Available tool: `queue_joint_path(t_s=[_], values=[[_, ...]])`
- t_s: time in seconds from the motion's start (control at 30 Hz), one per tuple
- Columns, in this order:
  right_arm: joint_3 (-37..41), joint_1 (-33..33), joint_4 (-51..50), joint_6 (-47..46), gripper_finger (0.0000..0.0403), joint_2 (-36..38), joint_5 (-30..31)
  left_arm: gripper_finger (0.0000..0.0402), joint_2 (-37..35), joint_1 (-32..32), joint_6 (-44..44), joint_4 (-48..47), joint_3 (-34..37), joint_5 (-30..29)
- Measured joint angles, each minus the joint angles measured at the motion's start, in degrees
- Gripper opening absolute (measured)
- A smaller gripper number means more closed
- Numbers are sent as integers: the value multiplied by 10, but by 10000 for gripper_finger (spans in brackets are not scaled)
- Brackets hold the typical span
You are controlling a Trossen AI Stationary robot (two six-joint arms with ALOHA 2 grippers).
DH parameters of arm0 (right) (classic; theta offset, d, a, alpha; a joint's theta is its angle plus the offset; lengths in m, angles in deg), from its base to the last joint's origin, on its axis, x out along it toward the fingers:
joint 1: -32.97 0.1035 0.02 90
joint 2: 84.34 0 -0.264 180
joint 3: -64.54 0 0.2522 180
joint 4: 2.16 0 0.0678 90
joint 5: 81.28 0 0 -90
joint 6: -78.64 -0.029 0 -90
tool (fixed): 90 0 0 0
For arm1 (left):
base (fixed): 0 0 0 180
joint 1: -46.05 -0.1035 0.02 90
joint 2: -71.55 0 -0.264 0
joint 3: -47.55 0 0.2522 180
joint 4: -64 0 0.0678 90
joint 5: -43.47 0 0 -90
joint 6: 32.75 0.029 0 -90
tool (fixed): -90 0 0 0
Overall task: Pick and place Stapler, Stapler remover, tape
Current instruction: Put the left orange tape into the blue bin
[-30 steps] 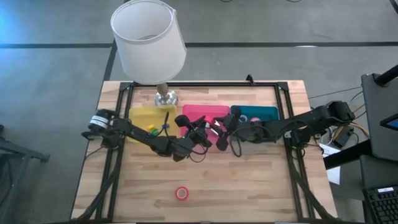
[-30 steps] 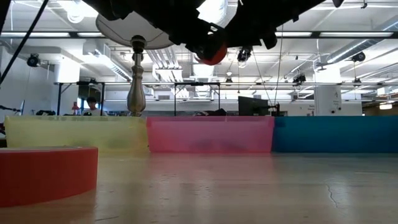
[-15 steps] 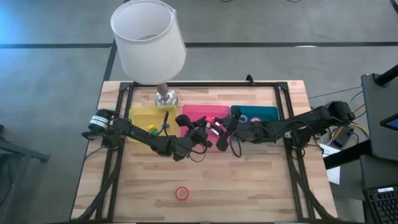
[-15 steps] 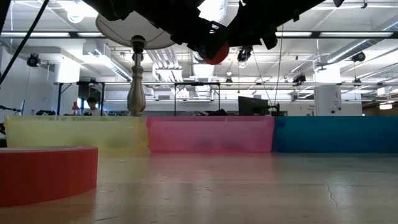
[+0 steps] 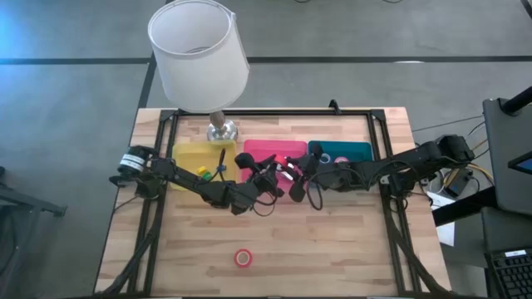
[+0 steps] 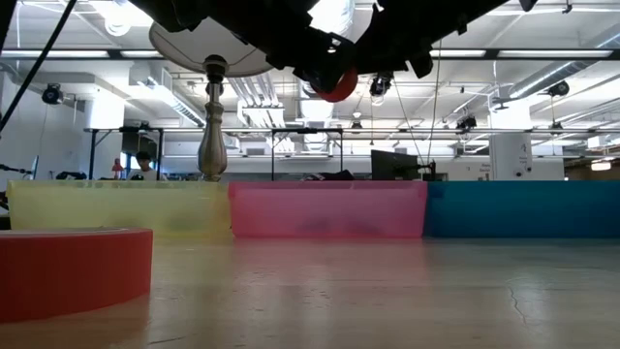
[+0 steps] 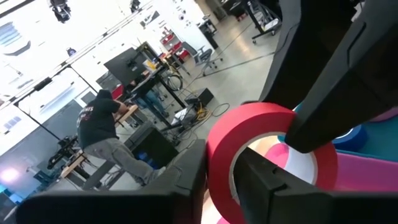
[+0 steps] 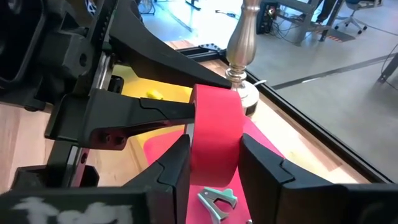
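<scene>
A red tape roll (image 5: 286,174) hangs in the air over the pink tray (image 5: 274,148), with both grippers on it. My left gripper (image 5: 273,179) reaches it from the table's left, my right gripper (image 5: 298,179) from the right. The roll also shows in the low view as red tape (image 6: 335,85) high above the table. A second red tape roll (image 5: 242,258) lies flat near the table's near edge. A stapler remover (image 8: 217,200) lies in the pink tray under the held roll. No stapler shows. My left gripper pinches the roll's wall (image 7: 219,163), one finger inside the ring (image 7: 264,177) and one outside, coming level from the table's left. The roll is lifted clear and stands on edge. My right gripper holds the same roll across its width (image 8: 214,146), one finger on each flat face (image 8: 176,163), coming from the table's right. The roll stands on edge between the fingers, clear of the tray.
A yellow tray (image 5: 187,154), the pink tray and a teal tray (image 5: 353,149) stand in a row at mid-table; the teal one holds small rings. A lamp (image 5: 199,54) stands behind the yellow tray. Bare wood lies toward the near edge.
</scene>
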Motion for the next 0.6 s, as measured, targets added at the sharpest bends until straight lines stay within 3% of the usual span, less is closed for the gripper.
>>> queue_joint_path(t_s=[0.33,0.6], values=[[0,-1,-1,0,106,0,0,101,0,0,0,-3,0,6],[1,0,-4,-1,106,-1,0,118,0,0,1,-61,0,16]])
